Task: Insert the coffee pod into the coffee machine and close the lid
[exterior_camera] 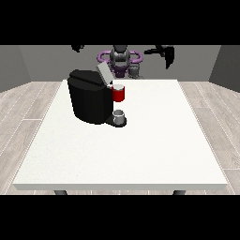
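Note:
The black coffee machine stands on the left half of the white table. Its grey lid is tilted up and open. A red thing at the machine sits under the lid at the front. Below it, a small grey thing rests on the machine's base; I cannot tell whether it is the pod. The hand at the view's right is raised high above the table's far edge, fingers hanging straight down, holding nothing. High behind the machine, only part of the hand at the view's left shows.
The robot's torso is behind the table's far edge, with another grey thing beside it. Wooden floor surrounds the table. Both hands are far from the machine.

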Robot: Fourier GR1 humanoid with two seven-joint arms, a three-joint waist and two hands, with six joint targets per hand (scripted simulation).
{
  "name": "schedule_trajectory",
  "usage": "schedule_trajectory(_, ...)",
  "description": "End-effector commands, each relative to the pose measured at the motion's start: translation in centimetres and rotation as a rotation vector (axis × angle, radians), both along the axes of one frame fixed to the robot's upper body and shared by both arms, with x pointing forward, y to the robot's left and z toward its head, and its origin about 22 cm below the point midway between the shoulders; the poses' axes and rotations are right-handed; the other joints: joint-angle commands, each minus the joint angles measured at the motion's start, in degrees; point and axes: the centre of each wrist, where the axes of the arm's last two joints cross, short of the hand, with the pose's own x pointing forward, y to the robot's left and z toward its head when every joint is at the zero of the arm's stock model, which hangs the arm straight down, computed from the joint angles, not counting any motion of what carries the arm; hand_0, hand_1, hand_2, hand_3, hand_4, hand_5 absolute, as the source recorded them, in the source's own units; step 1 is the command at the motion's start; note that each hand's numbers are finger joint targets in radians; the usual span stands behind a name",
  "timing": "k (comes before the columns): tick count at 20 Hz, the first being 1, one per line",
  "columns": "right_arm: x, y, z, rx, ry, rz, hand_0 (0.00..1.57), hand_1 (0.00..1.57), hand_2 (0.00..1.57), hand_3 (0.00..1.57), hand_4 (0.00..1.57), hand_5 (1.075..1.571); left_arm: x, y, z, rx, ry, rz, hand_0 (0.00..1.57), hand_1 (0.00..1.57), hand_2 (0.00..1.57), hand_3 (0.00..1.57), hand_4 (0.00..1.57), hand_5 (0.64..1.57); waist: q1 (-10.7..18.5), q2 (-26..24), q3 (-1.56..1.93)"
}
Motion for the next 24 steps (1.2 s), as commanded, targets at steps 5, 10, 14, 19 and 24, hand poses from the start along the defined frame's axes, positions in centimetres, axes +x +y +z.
schedule_trajectory(5,1.0,1.4,0.5,-0.046,0.003,0.062,0.0,0.0,0.0,0.0,0.0,1.571,-2.9,0.0,-1.0,-0.067,0.015,0.021,0.0,0.0,0.0,0.0,0.0,1.571,2.59,0.35,0.02)
schedule_trajectory(10,3.5,1.6,1.9,0.008,-0.052,0.076,0.0,0.0,0.0,0.0,0.0,1.571,-2.2,1.1,2.5,-0.089,-0.098,0.025,0.0,0.0,0.0,0.0,0.11,1.571,2.12,7.09,0.02)
schedule_trajectory(14,3.6,1.0,0.1,0.036,-0.022,0.073,0.0,0.0,0.0,0.0,0.0,1.571,-3.8,0.6,2.2,-0.092,-0.096,0.054,0.0,0.0,0.0,0.0,0.0,1.571,2.29,8.13,0.02)
schedule_trajectory(19,4.5,-1.0,-0.7,0.013,-0.011,0.053,0.0,0.0,0.0,0.0,0.0,1.571,-5.7,1.5,2.4,-0.127,-0.093,0.054,0.0,0.0,0.0,0.0,0.0,1.571,3.88,9.47,0.02)
schedule_trajectory(24,4.5,4.7,-2.2,-0.002,0.0,0.094,0.0,0.0,0.0,0.0,0.0,1.571,-6.3,0.5,2.8,-0.077,-0.085,0.118,0.0,0.0,0.0,0.0,0.0,1.571,1.58,10.13,0.01)
